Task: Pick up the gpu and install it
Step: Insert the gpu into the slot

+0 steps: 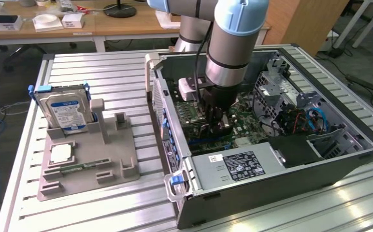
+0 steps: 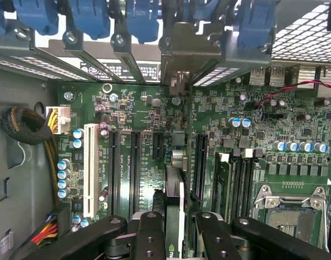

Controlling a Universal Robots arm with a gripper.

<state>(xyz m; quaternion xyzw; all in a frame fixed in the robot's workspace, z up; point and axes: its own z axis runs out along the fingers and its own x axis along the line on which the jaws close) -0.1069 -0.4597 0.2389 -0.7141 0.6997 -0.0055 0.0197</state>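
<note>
1. My claw [image 1: 217,126] sits low inside the open computer case [image 1: 341,164], centre of the exterior frame.
2. Claw narrowed around the gpu [image 2: 174,216], held edge-on between my fingers [image 2: 150,233].
3. The card hangs over the green motherboard [image 2: 143,114], among its black slots.
4. Hard drive [image 1: 64,110] stands in the grey holder [image 1: 119,164], frame left.

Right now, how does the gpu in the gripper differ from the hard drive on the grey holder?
The gpu is held edge-on by the gripper inside the computer case, above the motherboard; the hard drive stands free in the grey holder outside the case. The gpu is a thin card; the hard drive is a thicker silver block with a blue label. Both stand on edge.
</note>
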